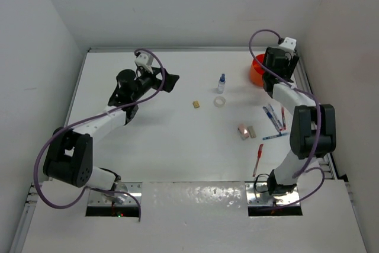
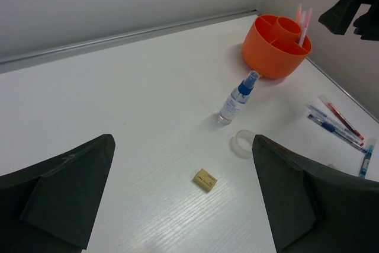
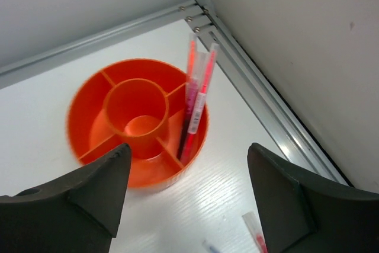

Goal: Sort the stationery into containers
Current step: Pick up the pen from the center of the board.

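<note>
The left pincer (image 1: 167, 80) is hanging above the counter (image 1: 177, 146) in the upper left of the top view. Its jaws are spread wide and are holding nothing. In the left wrist view its dark fingers (image 2: 65, 194) are filling the two lower corners. The right pincer (image 3: 189, 152) is hovering over the orange tub (image 3: 83, 117) in the upper right of the top view, where the arm is hiding part of the tub. Its jaws are also gaping wide and empty. The tub is sitting in the corner of the counter, close to the metal edge rails. A round centre well and outer divided compartments are showing. Several red and pink pens (image 3: 195, 102) are standing tilted in one outer compartment on the tub's right side in the right wrist view, leaning on the rim. A blue-capped bottle (image 1: 221, 83) is standing upright near the tub, to its left in the top view. A clear tape ring (image 1: 219, 102) is lying just below the bottle, and a tan eraser (image 1: 196, 104) is lying to the left of the ring, apart from it. Two more erasers (image 1: 247, 131) are lying side by side right of centre. A group of blue and red pens (image 1: 273, 117) is lying under the right arm, a single blue pen (image 1: 275, 137) is lying crosswise just below the group, and a lone red pen (image 1: 258, 158) is lying lower in the frame.
</note>
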Available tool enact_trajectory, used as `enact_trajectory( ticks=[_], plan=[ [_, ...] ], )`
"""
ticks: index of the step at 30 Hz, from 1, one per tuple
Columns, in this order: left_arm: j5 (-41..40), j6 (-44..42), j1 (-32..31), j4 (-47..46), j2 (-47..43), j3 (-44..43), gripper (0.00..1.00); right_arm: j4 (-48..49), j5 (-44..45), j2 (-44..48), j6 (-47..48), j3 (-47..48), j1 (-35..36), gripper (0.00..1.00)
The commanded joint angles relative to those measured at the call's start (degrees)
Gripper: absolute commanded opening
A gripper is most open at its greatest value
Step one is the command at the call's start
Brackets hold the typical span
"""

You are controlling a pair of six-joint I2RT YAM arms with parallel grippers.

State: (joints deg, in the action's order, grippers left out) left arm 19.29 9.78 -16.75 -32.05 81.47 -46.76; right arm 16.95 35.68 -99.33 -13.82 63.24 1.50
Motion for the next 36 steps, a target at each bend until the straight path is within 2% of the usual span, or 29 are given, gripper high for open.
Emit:
enact_trajectory(
  ticks=[1,3,5,6,8,9,11,12,13,14,16,18,21,25,29,32,36],
  plan=[
    [1.63,1.12,0.49,-3.98,-3.68,1.23,1.00,-5.25,-0.17,6.24,0.21,1.36,2.89,0.78],
    [1.89,1.20,0.58,-4.16,-4.91,2.20,1.00,-11.28,-1.65,9.41,-2.50,0.66,4.13,0.81],
    [1.98,1.29,0.58,-4.42,-5.79,2.99,1.00,-16.66,-7.52,11.17,-5.06,0.65,4.04,0.79],
    [2.15,1.47,0.67,-4.42,-6.84,3.86,1.00,-24.60,-11.12,12.48,-5.77,0.39,3.43,0.55],
    [2.07,1.56,0.76,-4.51,-7.73,4.92,1.00,-30.81,-17.46,13.54,-5.51,-0.48,3.51,0.17],
    [1.98,1.47,1.02,-4.51,-8.78,5.88,1.00,-36.14,-17.92,14.68,-5.60,-1.01,4.38,0.03],
    [1.98,1.91,1.28,-3.81,-9.49,6.68,1.00,-41.36,-18.28,15.56,-6.56,-2.51,5.09,0.09],
    [2.07,1.91,1.28,-3.63,-10.19,7.29,1.00,-46.95,-18.28,15.92,-7.52,-2.68,5.27,0.25],
    [1.89,1.91,1.46,-2.93,-10.45,7.56,1.00,-49.27,-18.45,16.53,-9.80,-2.95,4.92,0.30],
    [1.81,2.00,1.46,-2.84,-10.63,7.82,1.00,-51.21,-19.41,16.54,-10.08,-3.04,4.40,0.35],
    [1.81,2.17,1.46,-3.10,-11.16,8.70,1.00,-54.91,-26.95,15.84,-9.12,-3.74,1.59,0.40],
    [1.81,2.96,1.37,-3.80,-11.51,9.49,1.00,-59.02,-30.48,13.39,-9.55,-3.04,-1.30,0.41],
    [1.98,3.58,1.28,-5.38,-12.21,10.46,1.00,-61.51,-30.15,8.46,-11.39,-0.58,-4.91,0.39],
    [0.84,3.49,1.28,-6.09,-13.36,11.78,1.00,-64.67,-30.58,6.25,-14.98,-1.54,-4.75,0.39],
    [0.22,4.02,1.99,-6.00,-13.88,12.66,1.00,-64.85,-27.86,12.92,-22.64,-9.00,-2.03,0.45],
    [1.01,4.28,1.90,-6.79,-13.71,12.93,1.00,-65.99,-28.47,21.43,-26.77,-15.50,0.52,0.49],
    [0.84,4.11,0.85,-8.64,-13.97,13.28,1.00,-63.98,-29.00,26.55,-31.17,-25.16,2.19,0.50]
  ],
)
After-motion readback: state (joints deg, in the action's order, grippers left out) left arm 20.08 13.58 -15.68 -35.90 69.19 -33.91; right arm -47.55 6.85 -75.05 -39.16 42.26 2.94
